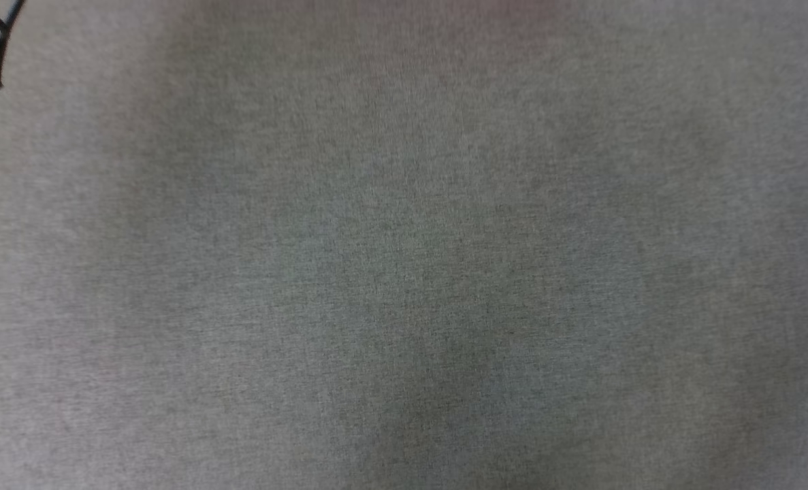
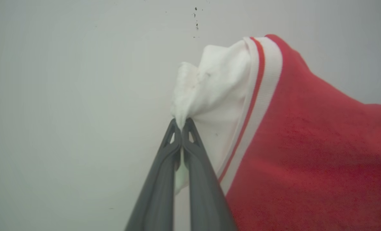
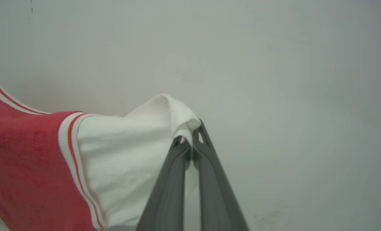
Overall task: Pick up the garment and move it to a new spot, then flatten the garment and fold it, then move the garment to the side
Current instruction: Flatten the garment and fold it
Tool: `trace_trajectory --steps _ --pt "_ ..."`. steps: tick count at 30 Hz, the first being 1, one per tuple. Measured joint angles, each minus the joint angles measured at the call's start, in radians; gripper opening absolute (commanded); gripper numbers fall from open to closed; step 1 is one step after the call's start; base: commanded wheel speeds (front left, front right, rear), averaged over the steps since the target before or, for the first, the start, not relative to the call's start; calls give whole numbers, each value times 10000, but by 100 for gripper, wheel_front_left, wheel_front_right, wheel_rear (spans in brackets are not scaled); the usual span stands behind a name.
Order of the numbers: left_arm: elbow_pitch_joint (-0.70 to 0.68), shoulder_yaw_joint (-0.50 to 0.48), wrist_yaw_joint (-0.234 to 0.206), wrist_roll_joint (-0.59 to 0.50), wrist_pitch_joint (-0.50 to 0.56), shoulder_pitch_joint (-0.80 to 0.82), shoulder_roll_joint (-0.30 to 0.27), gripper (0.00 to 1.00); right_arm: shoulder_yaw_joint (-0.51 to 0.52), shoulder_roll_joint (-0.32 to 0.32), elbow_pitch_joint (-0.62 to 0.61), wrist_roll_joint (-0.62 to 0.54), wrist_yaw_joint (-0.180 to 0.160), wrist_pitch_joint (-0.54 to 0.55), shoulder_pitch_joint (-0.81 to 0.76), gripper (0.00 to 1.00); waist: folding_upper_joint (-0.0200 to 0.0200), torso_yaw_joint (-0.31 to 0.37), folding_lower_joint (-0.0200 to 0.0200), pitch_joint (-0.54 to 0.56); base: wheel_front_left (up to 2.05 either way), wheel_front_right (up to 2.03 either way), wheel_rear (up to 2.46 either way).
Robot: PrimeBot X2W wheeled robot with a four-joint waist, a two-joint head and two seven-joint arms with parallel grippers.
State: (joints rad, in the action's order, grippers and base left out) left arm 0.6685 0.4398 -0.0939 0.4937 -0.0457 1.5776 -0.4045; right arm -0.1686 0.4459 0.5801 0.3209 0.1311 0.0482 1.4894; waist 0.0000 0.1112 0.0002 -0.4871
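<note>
Left gripper (image 2: 181, 123), jaws pinched tight on white fabric; right gripper (image 3: 190, 136) the same. Garment (image 2: 306, 144) spans between them, red body inward of each pinch. Step looks like the move to a new spot. Next: set down taut, without slack.

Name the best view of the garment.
Left wrist view: widest stretch of the garment, red body, trim, white corner in the left tool. Right wrist view: mainly white corner in the right tool. Head view: grey cloth.
</note>
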Motion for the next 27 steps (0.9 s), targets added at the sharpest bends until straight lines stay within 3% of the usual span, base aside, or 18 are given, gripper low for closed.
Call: trace_trajectory --steps 8,15,23,27 --pt "1152 -90 255 171 -826 335 334 0 -1358 -52 1133 510 0 -414 1121 0 0 17 0 -1204 0 0 0" --pt "2299 -209 694 570 -1584 -168 644 0 -2477 -382 1820 1321 0 -867 996 0 0 -124 1 -1863 0 0 0" --pt "2462 -646 1116 966 -2136 -2564 784 0 -3398 -414 1448 2466 0 -1680 -1530 0 0 -193 0 -1209 0 0 0" --pt "729 -1469 1047 918 -2159 -4844 727 0 -3377 -186 696 2855 0 -1992 -3711 0 0 -245 -1 -498 0 0 0"
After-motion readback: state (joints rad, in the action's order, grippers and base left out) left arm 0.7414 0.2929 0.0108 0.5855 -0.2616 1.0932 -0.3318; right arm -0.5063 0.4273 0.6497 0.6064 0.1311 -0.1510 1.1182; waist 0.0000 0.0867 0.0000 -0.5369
